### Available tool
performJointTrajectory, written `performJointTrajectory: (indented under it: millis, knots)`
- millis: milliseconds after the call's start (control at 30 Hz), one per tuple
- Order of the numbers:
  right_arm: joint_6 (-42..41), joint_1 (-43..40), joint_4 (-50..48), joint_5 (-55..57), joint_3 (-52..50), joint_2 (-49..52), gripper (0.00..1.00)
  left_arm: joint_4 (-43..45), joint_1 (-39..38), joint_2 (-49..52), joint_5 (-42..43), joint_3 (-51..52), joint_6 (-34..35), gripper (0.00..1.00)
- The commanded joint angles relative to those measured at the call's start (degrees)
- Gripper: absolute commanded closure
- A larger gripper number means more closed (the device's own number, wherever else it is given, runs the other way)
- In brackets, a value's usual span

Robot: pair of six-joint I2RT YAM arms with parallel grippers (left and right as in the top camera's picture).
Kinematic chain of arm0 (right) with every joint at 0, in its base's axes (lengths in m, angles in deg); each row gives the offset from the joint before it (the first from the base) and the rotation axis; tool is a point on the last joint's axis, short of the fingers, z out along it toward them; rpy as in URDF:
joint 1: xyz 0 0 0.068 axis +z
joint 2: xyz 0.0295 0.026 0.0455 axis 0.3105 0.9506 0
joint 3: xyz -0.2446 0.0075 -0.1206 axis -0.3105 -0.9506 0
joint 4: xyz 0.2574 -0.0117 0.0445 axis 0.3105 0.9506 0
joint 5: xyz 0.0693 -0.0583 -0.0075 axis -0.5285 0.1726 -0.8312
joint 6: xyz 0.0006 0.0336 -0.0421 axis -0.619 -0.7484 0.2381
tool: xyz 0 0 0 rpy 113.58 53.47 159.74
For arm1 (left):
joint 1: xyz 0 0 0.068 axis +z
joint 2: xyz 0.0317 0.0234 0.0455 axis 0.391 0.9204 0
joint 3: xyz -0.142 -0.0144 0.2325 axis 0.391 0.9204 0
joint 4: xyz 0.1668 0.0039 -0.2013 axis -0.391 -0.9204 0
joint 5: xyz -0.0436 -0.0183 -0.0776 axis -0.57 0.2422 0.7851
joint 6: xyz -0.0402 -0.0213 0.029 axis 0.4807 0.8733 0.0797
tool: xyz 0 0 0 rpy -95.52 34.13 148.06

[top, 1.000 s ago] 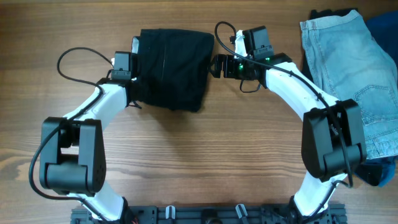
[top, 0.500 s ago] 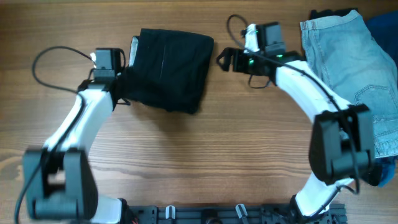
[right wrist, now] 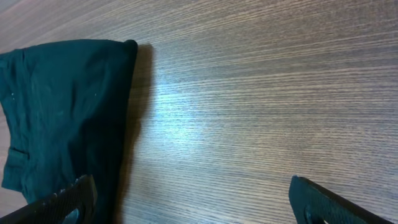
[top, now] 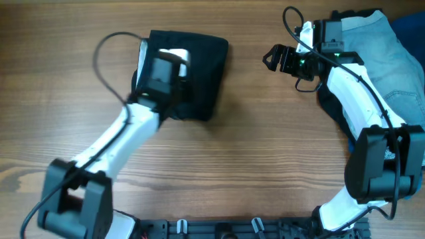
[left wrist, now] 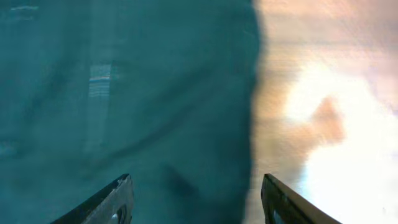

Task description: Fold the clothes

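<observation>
The clothes, black shorts (top: 202, 66), lie folded into a compact block at the back left of the wooden table. My left gripper (top: 178, 58) hovers over them. In the left wrist view the dark fabric (left wrist: 124, 93) fills the left side, and the gripper (left wrist: 198, 186) is open with nothing between its fingers. My right gripper (top: 272, 58) is open over bare wood, apart from the shorts and to their right. The right wrist view shows that gripper (right wrist: 193, 186) empty, with the shorts' edge (right wrist: 62, 106) at the left.
Light-blue denim shorts (top: 378, 73) lie at the right edge under the right arm. A bright blue garment (top: 410, 33) and a dark one (top: 352, 13) lie beside them. Black cables loop off both wrists.
My left gripper opened, let go of the shorts' left edge and swung right over the shorts. My right arm drew back to the right, away from the shorts.
</observation>
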Motion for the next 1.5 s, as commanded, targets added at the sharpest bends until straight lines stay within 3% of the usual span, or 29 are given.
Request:
performJointTrajectory:
  millis: [0, 133, 333, 433, 500, 600, 733, 900, 1100, 1200, 1300, 1467]
  knots:
    - [1.7, 0.1, 0.5, -0.9, 0.5, -1.2, 0.00, 3.0, -4.6, 4.0, -3.0, -0.1, -9.4, 0.31]
    - [2.0, 0.1, 0.8, -0.9, 0.4, -1.2, 0.00, 3.7, -6.4, 8.9, -3.0, -0.1, -13.7, 0.29]
    - [2.0, 0.1, 0.6, -0.9, 0.4, -1.2, 0.00, 3.0, -6.5, 12.6, -3.1, -0.1, -13.6, 0.29]
    - [2.0, 0.1, 0.7, -0.9, 0.4, -1.2, 0.00, -1.2, -6.3, 12.6, -7.7, -0.1, -12.9, 0.27]
    - [2.0, 0.1, 0.6, -0.9, 0.4, -1.2, 0.00, -5.9, -5.5, 12.6, -12.7, -0.1, -10.0, 0.18]
    - [2.0, 0.1, 0.4, -0.9, 0.4, -1.2, 0.00, -11.6, -3.3, 12.6, -19.2, -0.1, -5.1, 0.14]
    - [2.0, 0.1, 0.0, -0.9, 0.4, -1.2, 0.00, -12.7, 1.3, 12.6, -24.3, -0.1, 1.8, 0.01]
    - [2.1, 0.1, 0.0, -0.9, 0.4, -1.2, 0.00, -10.7, 12.4, 12.6, -24.4, -0.1, 4.9, 0.00]
    - [2.2, 0.1, -0.2, -0.9, 0.4, -1.2, 0.00, -5.9, 24.3, 12.5, -24.0, -0.1, 4.7, 0.00]
    - [2.2, 0.1, -0.2, -0.9, 0.4, -1.2, 0.00, -3.0, 26.1, 12.5, -24.0, -0.1, 2.4, 0.00]
    - [2.3, 0.1, -0.2, -0.9, 0.4, -1.2, 0.00, -0.2, 26.3, 12.5, -26.7, -0.1, -5.3, 0.00]
    - [2.3, 0.1, -0.2, -0.9, 0.4, -1.2, 0.00, -2.1, 26.7, 11.6, -35.1, -0.1, -6.1, 0.00]
